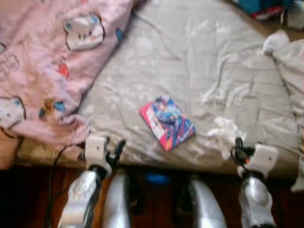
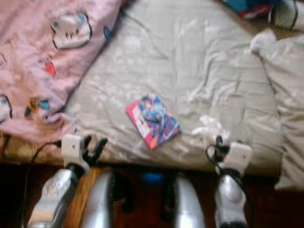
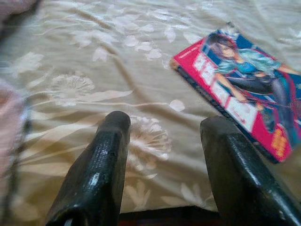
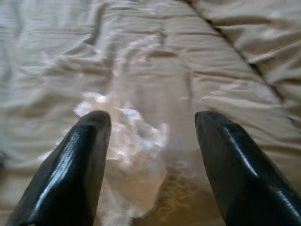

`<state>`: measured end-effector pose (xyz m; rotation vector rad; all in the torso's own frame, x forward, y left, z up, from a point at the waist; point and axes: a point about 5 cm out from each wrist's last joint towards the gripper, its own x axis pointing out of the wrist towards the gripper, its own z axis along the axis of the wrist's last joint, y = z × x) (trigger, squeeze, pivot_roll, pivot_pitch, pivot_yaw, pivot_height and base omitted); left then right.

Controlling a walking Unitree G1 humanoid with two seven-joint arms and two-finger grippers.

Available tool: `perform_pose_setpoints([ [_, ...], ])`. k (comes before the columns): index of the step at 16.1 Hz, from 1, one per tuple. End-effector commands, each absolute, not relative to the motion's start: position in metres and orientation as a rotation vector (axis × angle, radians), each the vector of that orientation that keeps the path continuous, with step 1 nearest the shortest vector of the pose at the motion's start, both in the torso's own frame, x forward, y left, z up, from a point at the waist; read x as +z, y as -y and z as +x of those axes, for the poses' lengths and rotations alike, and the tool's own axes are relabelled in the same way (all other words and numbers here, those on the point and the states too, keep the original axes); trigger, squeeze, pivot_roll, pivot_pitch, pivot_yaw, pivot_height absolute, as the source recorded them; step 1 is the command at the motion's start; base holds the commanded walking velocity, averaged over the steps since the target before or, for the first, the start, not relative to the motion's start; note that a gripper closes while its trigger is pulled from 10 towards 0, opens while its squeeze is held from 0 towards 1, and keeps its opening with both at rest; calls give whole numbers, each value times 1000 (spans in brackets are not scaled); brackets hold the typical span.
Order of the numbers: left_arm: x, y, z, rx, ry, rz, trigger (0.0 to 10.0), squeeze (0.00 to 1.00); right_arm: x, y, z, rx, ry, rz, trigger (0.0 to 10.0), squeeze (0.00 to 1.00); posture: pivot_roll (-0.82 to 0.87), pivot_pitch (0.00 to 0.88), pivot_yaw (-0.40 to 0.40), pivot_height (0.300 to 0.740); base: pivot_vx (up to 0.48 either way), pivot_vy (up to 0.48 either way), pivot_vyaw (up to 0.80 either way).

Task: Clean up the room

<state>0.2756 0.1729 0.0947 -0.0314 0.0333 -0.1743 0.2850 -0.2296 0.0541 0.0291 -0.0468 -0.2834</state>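
Note:
A pink and blue comic book [image 1: 167, 121] lies flat on the beige flowered bed sheet [image 1: 199, 61], near the bed's front edge. My left gripper [image 1: 117, 151] hovers at that edge, open, a short way to the book's left; the book [image 3: 244, 84] shows ahead of the left gripper's fingers [image 3: 110, 155]. A crumpled piece of clear plastic wrap [image 1: 224, 133] lies to the book's right. My right gripper [image 1: 239, 148] is open just in front of the wrap [image 4: 136, 141], with nothing between its fingers.
A pink cartoon-print blanket [image 1: 52, 61] covers the bed's left part and hangs over the edge. A beige pillow [image 1: 292, 71] lies at the right. Blue and red items [image 1: 261, 7] sit beyond the bed's far corner. Dark wooden floor [image 1: 28, 194] runs below the bed.

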Motion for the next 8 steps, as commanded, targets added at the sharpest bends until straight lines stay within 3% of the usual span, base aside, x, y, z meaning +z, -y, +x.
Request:
perform_pose_setpoints([
  [1, 77, -179, 266, -150, -97, -41, 10000, 0, 45, 229, 278, -290, 4, 36, 10000, 0, 83, 451, 71, 646, 0, 0, 0],
  [8, 76, -180, 265, -157, -91, -36, 10000, 0, 46, 226, 281, -290, -8, 44, 10000, 0, 83, 456, 65, 646, 0, 0, 0],
])
